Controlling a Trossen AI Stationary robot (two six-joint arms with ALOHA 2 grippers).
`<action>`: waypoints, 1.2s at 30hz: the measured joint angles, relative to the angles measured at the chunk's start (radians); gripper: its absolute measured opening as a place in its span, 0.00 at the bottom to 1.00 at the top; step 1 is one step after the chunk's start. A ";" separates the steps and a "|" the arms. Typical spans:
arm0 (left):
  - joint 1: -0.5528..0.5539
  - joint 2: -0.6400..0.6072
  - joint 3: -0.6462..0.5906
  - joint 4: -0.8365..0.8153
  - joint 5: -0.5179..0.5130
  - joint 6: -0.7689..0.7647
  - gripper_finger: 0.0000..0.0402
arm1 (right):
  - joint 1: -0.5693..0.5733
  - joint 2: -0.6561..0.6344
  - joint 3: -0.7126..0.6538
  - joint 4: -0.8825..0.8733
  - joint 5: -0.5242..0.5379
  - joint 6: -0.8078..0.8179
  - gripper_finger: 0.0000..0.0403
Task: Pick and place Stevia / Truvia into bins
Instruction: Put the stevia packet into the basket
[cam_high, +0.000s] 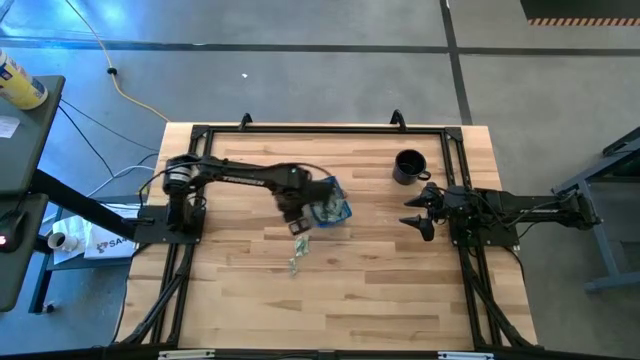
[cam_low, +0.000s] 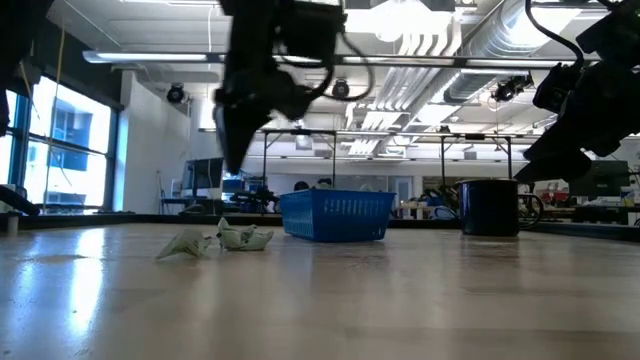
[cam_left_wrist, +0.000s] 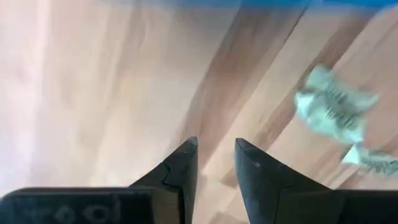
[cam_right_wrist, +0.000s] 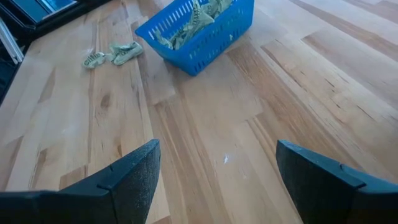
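Your crumpled pale-green paper packets (cam_right_wrist: 112, 54) lie loose on the wood-plank table (cam_right_wrist: 205, 143) just beside the slotted blue plastic tray (cam_right_wrist: 205, 37), which holds more. Left gripper (cam_left_wrist: 214, 163) hovers nearby, jaws parted, empty; right gripper (cam_right_wrist: 214, 180) is spread wide.

the table (cam_high: 380, 290) is pale wood, laid in long butcher-block strips, smooth with a soft satin sheen and visible grain. the blue tray (cam_right_wrist: 205, 37) looks like moulded plastic, its walls slotted into a fine lattice, slightly glossy. the packets (cam_right_wrist: 115, 55) on the wood are thin paper, pale green and white, crumpled and matt. the black mug (cam_high: 408, 167) has a smooth, shiny glaze. the left gripper (cam_left_wrist: 214, 163) and right gripper (cam_right_wrist: 217, 174) have dark, matt fingers that look like hard plastic.
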 joint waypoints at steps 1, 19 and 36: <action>-0.006 -0.027 -0.052 0.022 0.013 -0.036 0.34 | 0.000 0.000 0.000 0.000 0.000 0.000 0.76; -0.381 -0.411 -0.610 0.749 0.044 -1.280 0.24 | 0.000 0.006 0.000 -0.004 0.000 0.000 0.76; -0.442 -0.207 -0.510 0.746 -0.003 -1.580 0.67 | 0.000 0.014 0.000 -0.011 0.000 0.000 0.76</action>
